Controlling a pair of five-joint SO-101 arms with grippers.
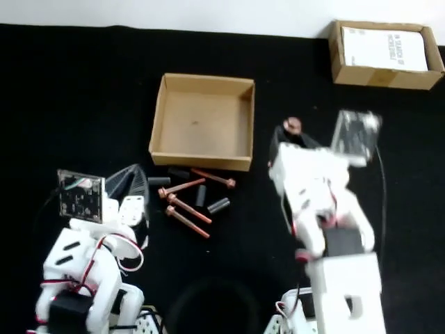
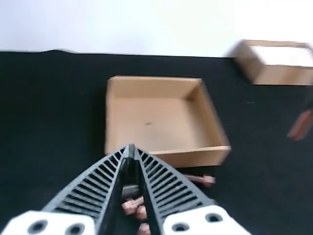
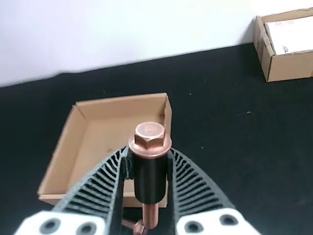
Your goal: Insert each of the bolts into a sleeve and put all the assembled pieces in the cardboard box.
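Observation:
The open cardboard box (image 1: 201, 122) sits mid-table with nothing in it. In front of it lie several copper bolts (image 1: 189, 209) and several black sleeves (image 1: 218, 205), loose on the black cloth. My right gripper (image 3: 148, 161) is shut on a bolt seated in a black sleeve (image 3: 149, 174), its hex head (image 1: 293, 126) up; it hangs just right of the box (image 3: 117, 132). My left gripper (image 1: 132, 179) is shut, with nothing seen between its fingers, beside the left end of the pile. Its tips (image 2: 129, 152) point toward the box (image 2: 156, 117), with bolts (image 2: 134, 205) below.
A second cardboard box (image 1: 386, 52) holding a white sheet stands at the back right corner. Both arm bases occupy the front edge. Black cloth covers the table, with open room left of the central box.

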